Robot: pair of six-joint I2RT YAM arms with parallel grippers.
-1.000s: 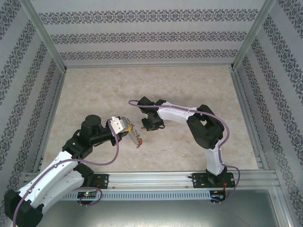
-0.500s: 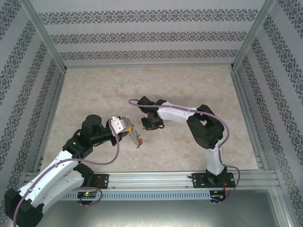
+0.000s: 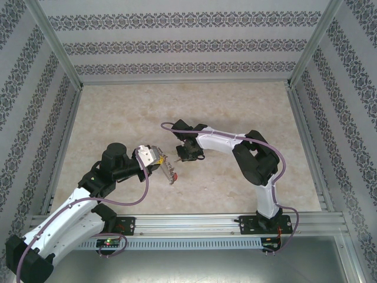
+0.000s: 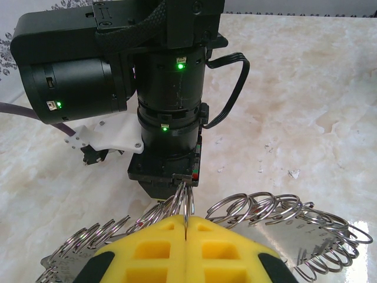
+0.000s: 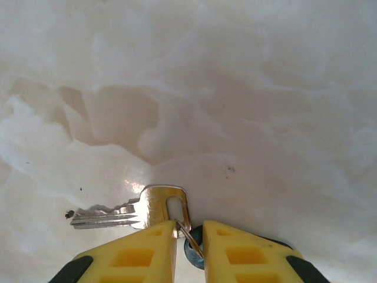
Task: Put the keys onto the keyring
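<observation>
Left gripper [image 4: 186, 223], fingers together, clamps the keyring [image 4: 268, 207], its loops fanning to both sides. Right gripper [image 5: 189, 227], fingers narrowly apart about a small ring [image 5: 187, 234]; whether it grips cannot be told. Just beyond its fingertips a silver key [image 5: 141, 213] lies flat on the table [image 5: 265, 88].

The table [image 5: 247, 106] has a pale, marble-look top, smooth and polished glossy enough to throw soft highlights. The key [image 5: 126, 213] lying on it is bare bright metal with an almost mirror-like head. Above the table, the keyring [image 4: 283, 236] is dull brushed grey metal edged with smooth, shiny wire loops. The fingers [image 4: 168, 227] of the left tool [image 4: 186, 221] and those of the right tool [image 5: 189, 227] are matt yellow moulded plastic.
</observation>
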